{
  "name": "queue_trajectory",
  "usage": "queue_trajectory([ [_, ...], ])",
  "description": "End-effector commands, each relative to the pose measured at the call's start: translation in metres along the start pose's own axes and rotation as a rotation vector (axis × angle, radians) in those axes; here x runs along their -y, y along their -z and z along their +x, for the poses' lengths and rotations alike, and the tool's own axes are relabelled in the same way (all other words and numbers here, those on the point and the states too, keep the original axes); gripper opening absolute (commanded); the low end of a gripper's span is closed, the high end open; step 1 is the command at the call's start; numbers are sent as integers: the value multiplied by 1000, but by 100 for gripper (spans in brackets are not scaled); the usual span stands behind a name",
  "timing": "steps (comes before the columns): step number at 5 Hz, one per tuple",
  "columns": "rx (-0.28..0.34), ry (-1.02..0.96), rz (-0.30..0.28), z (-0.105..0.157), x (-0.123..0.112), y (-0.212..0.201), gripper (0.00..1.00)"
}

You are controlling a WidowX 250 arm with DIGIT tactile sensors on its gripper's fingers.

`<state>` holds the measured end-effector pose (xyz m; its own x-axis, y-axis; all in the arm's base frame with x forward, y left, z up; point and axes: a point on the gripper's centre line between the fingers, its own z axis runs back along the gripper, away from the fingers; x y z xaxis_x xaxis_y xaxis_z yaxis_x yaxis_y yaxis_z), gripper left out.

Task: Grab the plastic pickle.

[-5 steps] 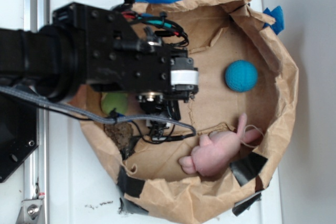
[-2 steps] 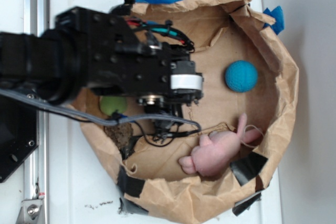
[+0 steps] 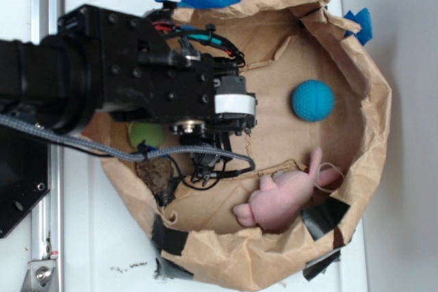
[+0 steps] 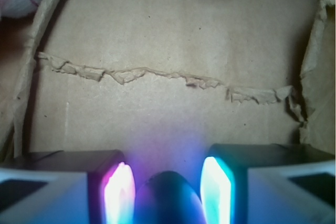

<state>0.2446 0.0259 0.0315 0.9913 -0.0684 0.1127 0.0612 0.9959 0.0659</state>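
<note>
In the wrist view the plastic pickle (image 4: 168, 199) shows as a dark, smooth rounded end at the bottom edge. It sits between my gripper's (image 4: 167, 170) two lit pads, and the pink-lit left pad (image 4: 121, 192) and the cyan-lit right pad (image 4: 214, 190) press its sides. The gripper is shut on it, just above the brown paper floor. In the exterior view the black arm and gripper (image 3: 209, 156) hang over the left half of the paper nest, and the pickle is hidden beneath them.
A torn brown paper nest (image 3: 373, 80) holds everything. Inside it lie a teal ball (image 3: 313, 100) at the right, a pink plush (image 3: 280, 197) at the lower right, and a lime-green plush (image 3: 147, 135) partly under the arm. A ragged paper seam (image 4: 157, 74) crosses the floor ahead.
The arm has shifted slightly left over the nest. The ball and both plush toys have stayed put.
</note>
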Motion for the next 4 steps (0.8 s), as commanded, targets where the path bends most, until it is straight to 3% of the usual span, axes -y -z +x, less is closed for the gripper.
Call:
queue_trajectory([
  [1, 54, -63, -68, 27, 17, -65, 0],
  [2, 43, -51, -66, 56, 40, -92, 0],
  [3, 43, -54, -71, 68, 47, -113, 0],
  [4, 54, -54, -111, 74, 42, -127, 0],
])
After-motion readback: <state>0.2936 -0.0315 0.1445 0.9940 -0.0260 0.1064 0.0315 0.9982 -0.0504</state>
